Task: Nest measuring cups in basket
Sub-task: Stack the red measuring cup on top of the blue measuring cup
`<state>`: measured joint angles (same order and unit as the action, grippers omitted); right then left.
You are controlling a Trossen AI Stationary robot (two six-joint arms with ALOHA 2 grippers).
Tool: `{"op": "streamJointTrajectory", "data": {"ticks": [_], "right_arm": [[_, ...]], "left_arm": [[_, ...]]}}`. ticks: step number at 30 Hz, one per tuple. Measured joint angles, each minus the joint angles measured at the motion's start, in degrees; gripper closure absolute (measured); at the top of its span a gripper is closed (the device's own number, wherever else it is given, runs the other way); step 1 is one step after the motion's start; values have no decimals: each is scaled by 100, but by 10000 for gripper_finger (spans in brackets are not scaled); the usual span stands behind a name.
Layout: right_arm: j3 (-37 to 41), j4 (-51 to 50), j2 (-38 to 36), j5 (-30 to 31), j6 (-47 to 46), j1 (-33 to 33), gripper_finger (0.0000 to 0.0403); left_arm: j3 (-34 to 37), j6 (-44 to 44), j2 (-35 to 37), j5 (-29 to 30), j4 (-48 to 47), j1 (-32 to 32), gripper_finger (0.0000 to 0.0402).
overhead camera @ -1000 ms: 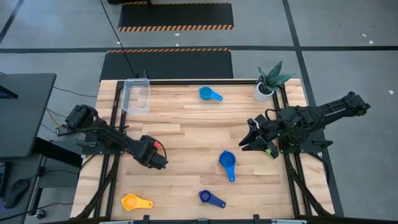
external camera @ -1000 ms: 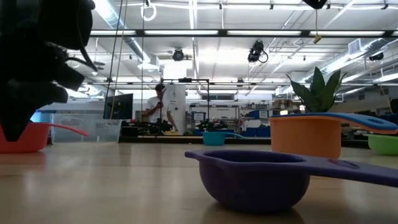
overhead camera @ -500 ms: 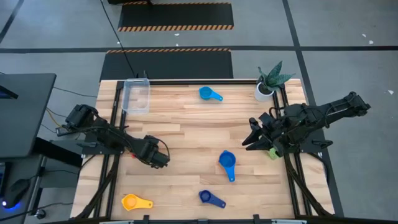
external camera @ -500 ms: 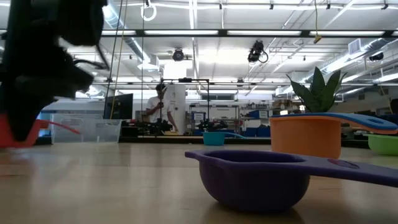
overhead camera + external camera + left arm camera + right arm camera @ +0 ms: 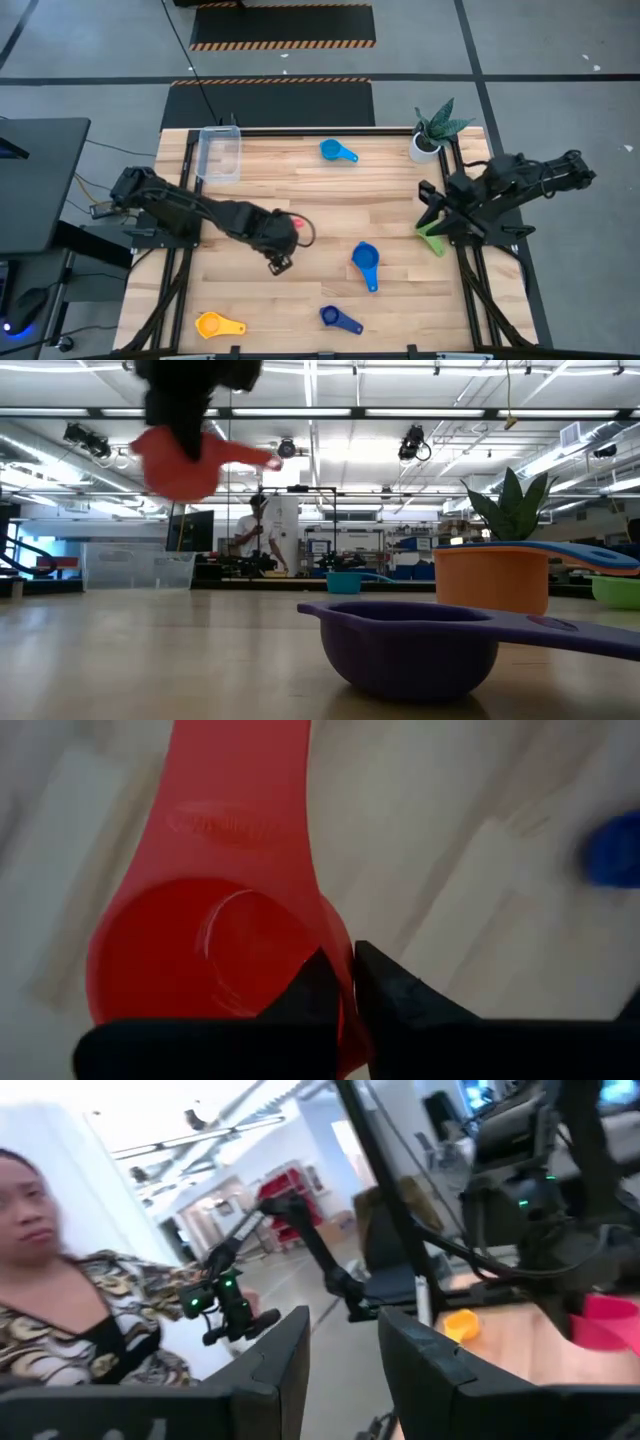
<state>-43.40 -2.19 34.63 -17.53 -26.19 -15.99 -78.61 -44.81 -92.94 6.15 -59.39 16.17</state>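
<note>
Up off the desk since a second ago — left gripper (image 5: 281,243) pinches the red cup (image 5: 215,945) by its rim for carrying; right gripper (image 5: 432,212) idles open at the right edge.

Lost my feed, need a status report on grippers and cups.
Left gripper shut on red cup, lifted off table. Right gripper open at right edge, over green cup. Basket empty; path clear.

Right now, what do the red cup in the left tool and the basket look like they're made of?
Red measuring cup: likely moulded plastic, slightly translucent and glossy; embossed lettering on the handle and light shining through the rim suggest so. The left tool is shut on its rim. Basket: clear, probably rigid plastic; the wood shows through its floor and walls.
</note>
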Motion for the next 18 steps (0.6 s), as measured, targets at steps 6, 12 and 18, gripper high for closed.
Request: {"op": "streamJointTrajectory", "data": {"ticks": [6, 12, 18], "right_arm": [[0, -3, -272, -166, 131, 0, 275], [0, -14, -369, -169, 134, 0, 275], [0, -32, -371, -169, 194, 0, 275]], "left_arm": [[-1357, 1438, -795, 5, -225, -265, 381], [-2752, 3102, -1714, -427, -174, -384, 381], [-4002, 4648, -2574, -763, -205, -372, 381]]}}
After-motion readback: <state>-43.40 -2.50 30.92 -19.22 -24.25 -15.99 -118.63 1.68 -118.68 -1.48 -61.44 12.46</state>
